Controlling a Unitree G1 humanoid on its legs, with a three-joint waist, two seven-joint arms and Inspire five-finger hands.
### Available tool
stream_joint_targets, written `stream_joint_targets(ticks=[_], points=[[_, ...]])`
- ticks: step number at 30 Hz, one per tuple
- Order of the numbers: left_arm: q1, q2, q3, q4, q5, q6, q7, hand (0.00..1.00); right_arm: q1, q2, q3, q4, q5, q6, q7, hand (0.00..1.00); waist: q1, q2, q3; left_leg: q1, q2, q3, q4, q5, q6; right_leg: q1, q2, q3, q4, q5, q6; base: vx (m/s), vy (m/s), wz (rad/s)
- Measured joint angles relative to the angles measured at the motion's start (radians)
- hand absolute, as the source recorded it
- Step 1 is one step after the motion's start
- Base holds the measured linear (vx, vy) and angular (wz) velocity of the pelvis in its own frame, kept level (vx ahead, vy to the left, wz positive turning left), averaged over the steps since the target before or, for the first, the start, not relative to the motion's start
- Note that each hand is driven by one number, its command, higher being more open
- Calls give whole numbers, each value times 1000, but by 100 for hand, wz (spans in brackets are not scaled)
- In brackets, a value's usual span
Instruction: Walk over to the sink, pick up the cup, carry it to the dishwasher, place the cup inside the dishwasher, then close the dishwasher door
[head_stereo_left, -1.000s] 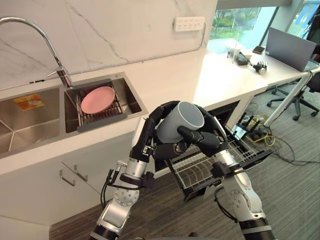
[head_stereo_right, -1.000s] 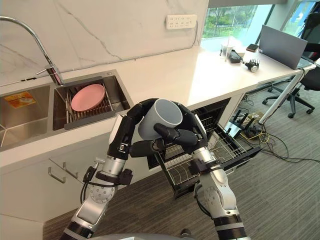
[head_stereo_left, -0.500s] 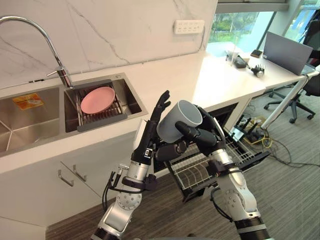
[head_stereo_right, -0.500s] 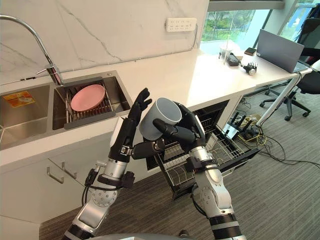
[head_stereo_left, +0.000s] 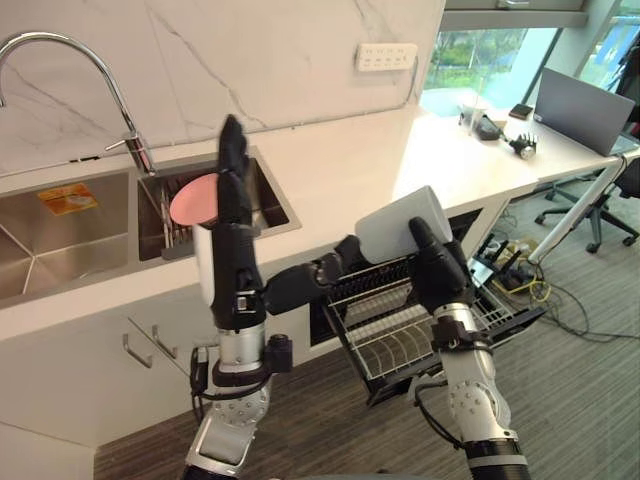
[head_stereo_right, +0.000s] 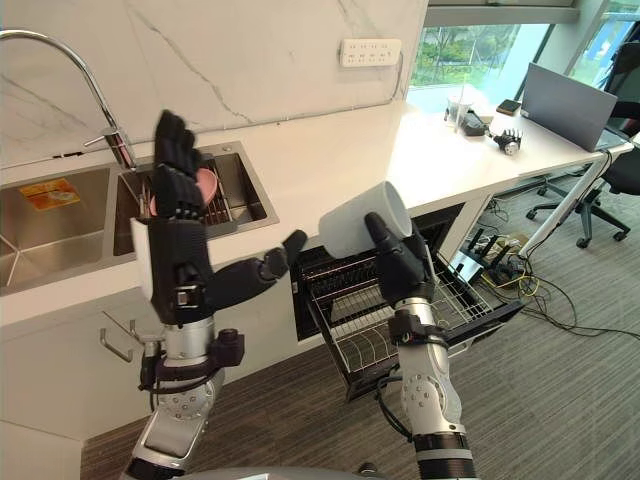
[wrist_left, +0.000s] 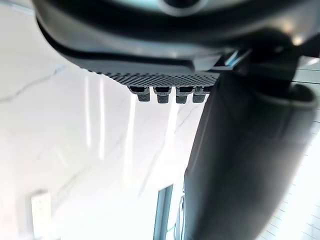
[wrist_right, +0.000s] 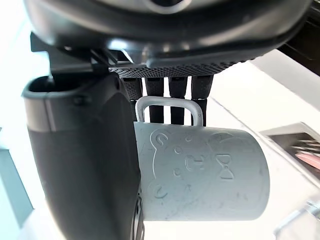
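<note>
1 grey cup (head_stereo_left: 402, 222) lies on its side in R hand (head_stereo_left: 437, 272), fingers + thumb curled round it, above the dishwasher's pulled-out rack (head_stereo_right: 340, 305). L hand (head_stereo_right: 180, 250) upright, fingers straight, thumb out, holding nothing. 1 pink plate (head_stereo_left: 192, 200) in sink (head_stereo_left: 60, 250), 2 basins.
</note>
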Motion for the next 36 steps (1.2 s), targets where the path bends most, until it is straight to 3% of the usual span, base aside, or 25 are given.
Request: stream_joint_targets(ticks=[3,4,8,11,14,18,22,26,30,32,36], points=[[38,-27,156,-1,81,32,138,100,27,2,-76,-8,-9,-11,-5,0,0,0,0,-4,0,-13,-11,7,-3,-1,1,-15,-1,-2,-1,-2,-2,13],[61,-45,272,-1,120,59,237,100,55,2,-126,-8,-30,-16,-5,0,1,0,0,-9,1,-22,-18,14,-2,-3,3,-25,-1,-4,-3,10,-12,19],[111,-79,581,1,131,151,446,100,138,0,-248,-8,-151,-21,-6,0,20,-2,-1,-18,2,-48,-31,21,-4,-6,3,-53,0,-7,-4,30,-7,19],[152,-79,755,58,125,210,496,100,159,-13,-290,11,-268,-21,-5,0,36,-3,-11,-21,1,-54,-32,22,-4,-5,3,-60,-1,-7,-4,21,8,9],[166,-78,826,241,3,264,493,100,161,-27,-289,62,-399,-7,1,0,52,-7,-31,-27,-3,-62,-35,22,-4,-5,-1,-68,-1,-10,-3,-18,14,7],[219,-163,847,398,-92,336,464,100,174,-29,-264,125,-523,46,10,0,59,-28,-47,-29,-10,-80,-41,26,-9,0,-8,-84,-1,-21,2,-23,10,14],[299,-208,762,561,-128,378,379,100,169,-33,-246,161,-637,98,11,0,75,-37,-53,-43,-12,-113,-42,28,-13,6,-9,-116,-4,-37,5,-11,-3,25],[323,-215,688,689,-155,379,275,100,91,-83,-219,272,-716,128,-5,0,84,-36,-52,-47,-11,-133,-40,33,-14,8,-6,-135,-1,-38,5,30,-9,16],[325,-188,497,768,-44,370,85,100,17,-120,-194,381,-767,161,-29,0,92,-28,-40,-56,-17,-160,-39,46,-5,12,-9,-160,0,-37,6,35,5,18],[296,-173,450,812,-24,354,23,100,-29,-135,-175,445,-805,172,-37,0,92,-24,-33,-55,-19,-161,-39,47,-4,14,-12,-161,0,-37,7,8,11,4],[255,-144,445,868,-40,329,-37,100,-66,-176,-165,515,-875,191,-74,0,93,-11,-4,-45,-28,-172,-39,48,-1,30,-16,-171,0,-36,12,-16,17,9]])
